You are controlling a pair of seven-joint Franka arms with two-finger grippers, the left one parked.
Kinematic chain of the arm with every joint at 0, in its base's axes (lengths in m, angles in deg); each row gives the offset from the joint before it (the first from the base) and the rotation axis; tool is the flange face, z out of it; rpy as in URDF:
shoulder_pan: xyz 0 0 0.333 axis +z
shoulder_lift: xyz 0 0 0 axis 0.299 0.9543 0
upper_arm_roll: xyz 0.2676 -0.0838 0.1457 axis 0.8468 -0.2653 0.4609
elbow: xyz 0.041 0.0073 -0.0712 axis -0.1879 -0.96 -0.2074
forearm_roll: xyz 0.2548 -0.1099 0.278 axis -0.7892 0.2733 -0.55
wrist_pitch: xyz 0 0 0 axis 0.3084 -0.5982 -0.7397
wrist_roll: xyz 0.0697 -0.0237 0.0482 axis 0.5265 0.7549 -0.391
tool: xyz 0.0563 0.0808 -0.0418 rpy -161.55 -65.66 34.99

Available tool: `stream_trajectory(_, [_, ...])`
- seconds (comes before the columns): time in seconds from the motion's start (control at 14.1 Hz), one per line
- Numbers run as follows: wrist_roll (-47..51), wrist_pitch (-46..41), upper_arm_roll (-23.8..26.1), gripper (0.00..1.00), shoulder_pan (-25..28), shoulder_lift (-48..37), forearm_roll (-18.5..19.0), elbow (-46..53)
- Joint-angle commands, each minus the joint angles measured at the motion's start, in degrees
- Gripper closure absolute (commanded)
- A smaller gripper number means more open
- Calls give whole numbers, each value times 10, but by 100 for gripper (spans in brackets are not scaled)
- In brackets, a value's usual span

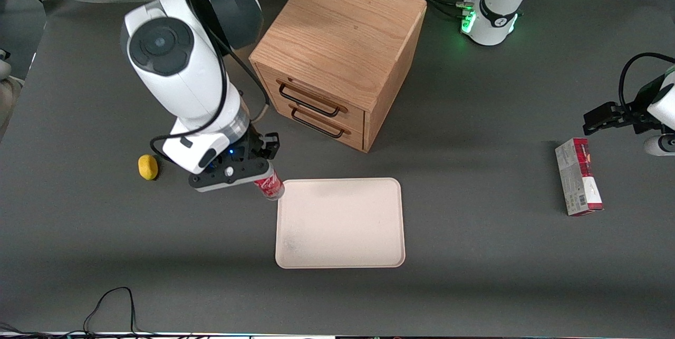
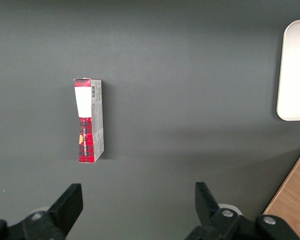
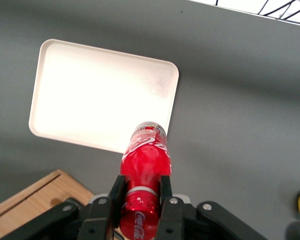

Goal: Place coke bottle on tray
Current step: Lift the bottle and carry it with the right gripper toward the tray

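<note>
My right gripper (image 1: 259, 169) is shut on the neck of the small red coke bottle (image 1: 269, 185) and holds it above the table, just off the corner of the tray nearest the working arm's end. In the right wrist view the fingers (image 3: 116, 192) clamp the bottle (image 3: 146, 159) just below its red cap, with its clear base pointing down over the tray's edge. The cream tray (image 1: 340, 222) lies flat and bare near the front camera; it also shows in the right wrist view (image 3: 97, 100) and in the left wrist view (image 2: 295, 70).
A wooden two-drawer cabinet (image 1: 337, 54) stands farther from the front camera than the tray. A yellow lemon-like object (image 1: 147, 167) lies beside the gripper toward the working arm's end. A red-and-grey carton box (image 1: 578, 175) lies toward the parked arm's end.
</note>
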Motion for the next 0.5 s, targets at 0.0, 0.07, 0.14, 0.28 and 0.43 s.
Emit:
stream_trajectory(0.0, [-38,42,-4,95,-9,52,9,33])
stream_trajectory(0.07, [-48,55,-4,95,-17,66,9,33])
stream_trajectory(0.14, [-49,66,-3,95,-22,76,9,33])
stream_trajectory(0.28, [-49,91,-3,95,-22,101,9,32])
stream_trajectory(0.43, [-49,125,-3,95,-22,129,9,30])
